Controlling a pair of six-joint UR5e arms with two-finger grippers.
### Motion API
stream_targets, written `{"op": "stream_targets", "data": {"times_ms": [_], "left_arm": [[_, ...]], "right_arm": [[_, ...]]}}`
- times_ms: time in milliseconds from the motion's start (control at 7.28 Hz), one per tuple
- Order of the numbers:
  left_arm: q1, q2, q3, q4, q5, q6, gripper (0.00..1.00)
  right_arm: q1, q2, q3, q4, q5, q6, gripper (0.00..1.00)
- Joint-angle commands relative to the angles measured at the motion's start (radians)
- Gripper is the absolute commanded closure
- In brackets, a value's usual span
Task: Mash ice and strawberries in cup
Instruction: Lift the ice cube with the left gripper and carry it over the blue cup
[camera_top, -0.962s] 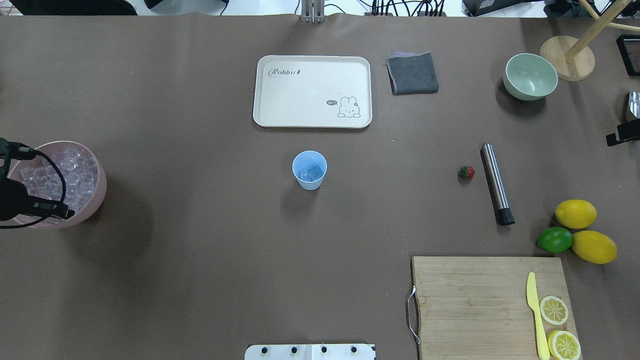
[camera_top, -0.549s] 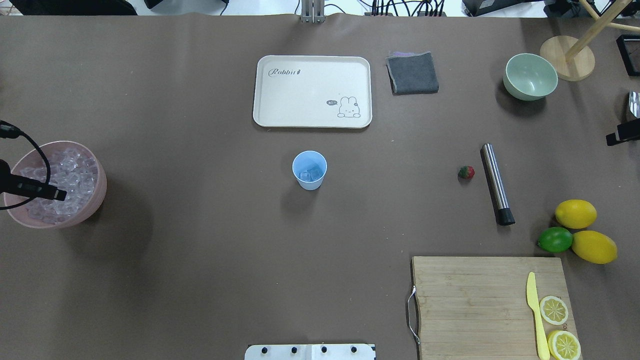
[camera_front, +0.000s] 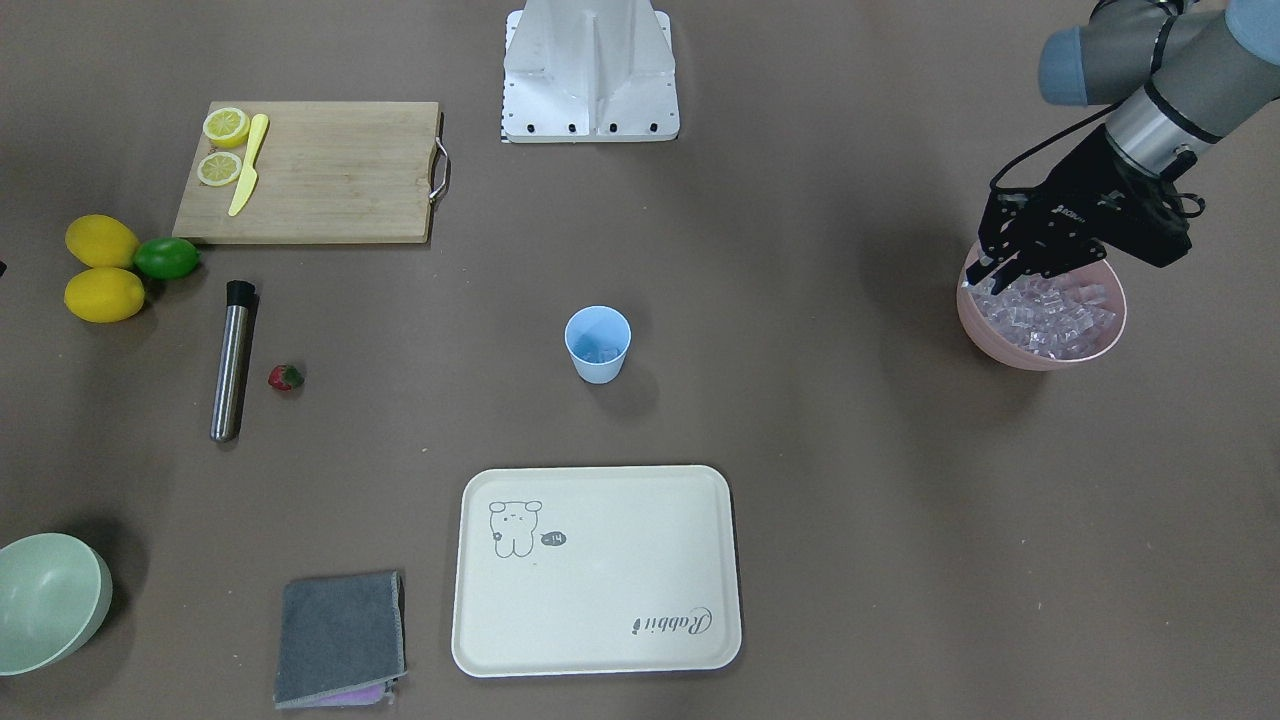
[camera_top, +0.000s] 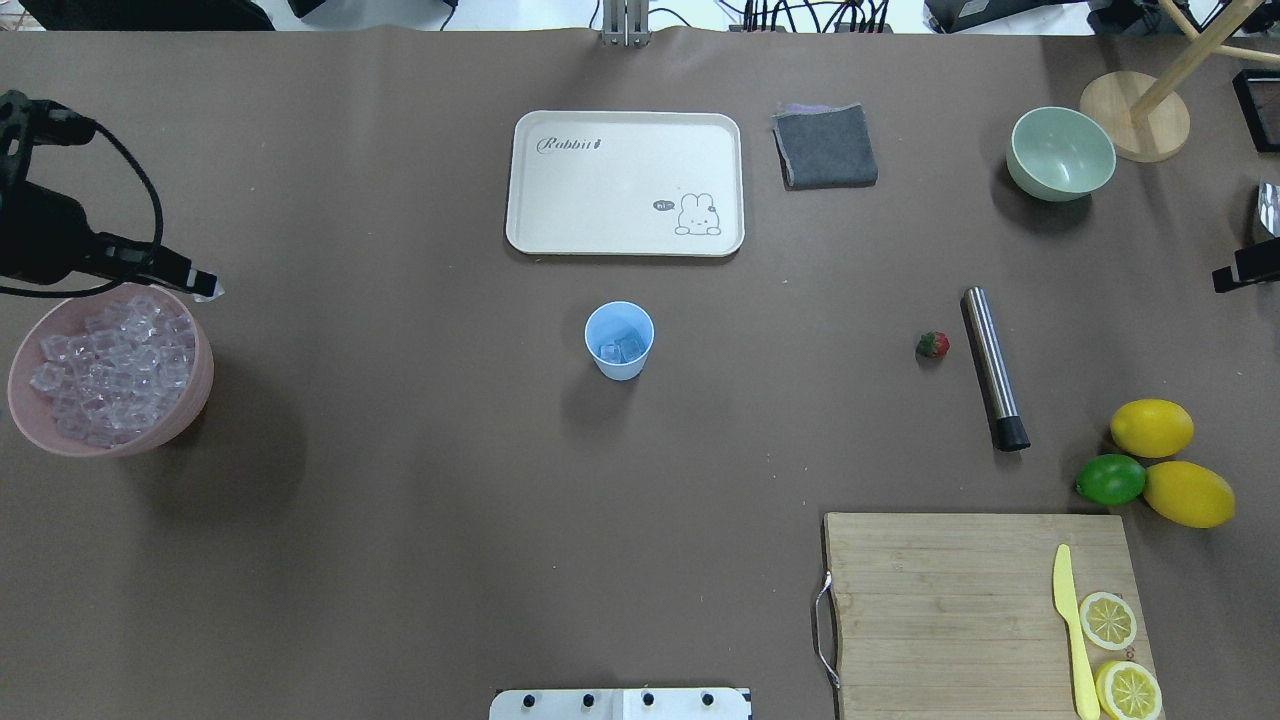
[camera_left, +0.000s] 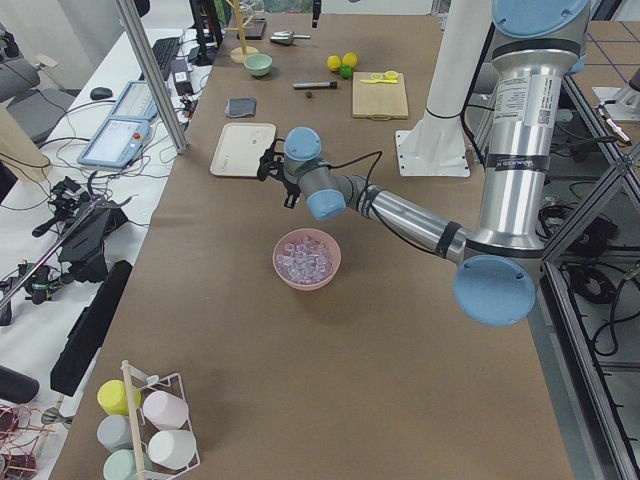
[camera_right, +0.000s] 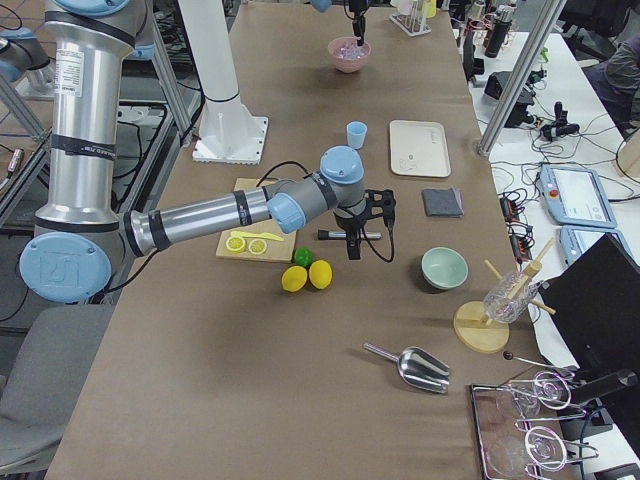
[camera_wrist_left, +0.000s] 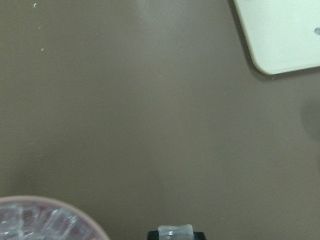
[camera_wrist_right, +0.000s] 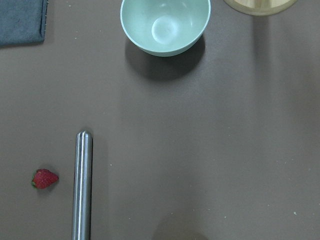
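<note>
Left wrist-mounted | left fingers (camera_top: 175, 268) clamped on ice cube (camera_wrist_left: 175, 231) | just beside pink bowl (camera_top: 200, 390) | right fingers (camera_top: 1245, 268): cannot tell

Brown-covered table (camera_top: 400, 550), cluttered side benches (camera_left: 60, 120)

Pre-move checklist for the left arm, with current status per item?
1. Clear ice cube held by left gripper: ok, pinched at the fingertips in the wrist view.
2. Gripper outside the pink bowl of ice: ok, just past its rim in the overhead view.
3. Small light-blue plastic cup upright and open: ok, some ice inside.
4. Route to cup: ok, only bare brown table cover between bowl and cup.
5. Small red strawberry in cup: not ok, it lies on the table beside the steel rod.
</note>
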Motion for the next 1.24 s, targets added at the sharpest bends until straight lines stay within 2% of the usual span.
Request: {"op": "stream_targets", "data": {"times_ms": [0,137,549,687,824,1099], "left_arm": [[0.106,-0.101,0.005,0.006,0.13,-0.149,1.0],[0.211,-0.133,0.01,0.006,0.215,-0.212,1.0],[0.371,-0.355,0.083,0.103,0.428,-0.475,1.0],[0.404,-0.426,0.121,0.132,0.483,-0.522,1.0],[0.411,-0.484,0.166,0.144,0.495,-0.574,1.0],[0.459,-0.546,0.22,0.144,0.574,-0.613,1.0]], "right_arm": [[0.0,0.0,0.0,0.0,0.001,0.001,0.0],[0.0,0.0,0.002,0.0,0.001,0.001,0.0],[0.0,0.0,0.006,0.0,-0.001,0.001,0.0],[0.0,0.0,0.006,0.0,-0.001,0.001,0.0],[0.0,0.0,0.008,0.0,-0.001,0.001,0.0],[0.0,0.0,0.006,0.0,-0.001,0.001,0.0]]}}
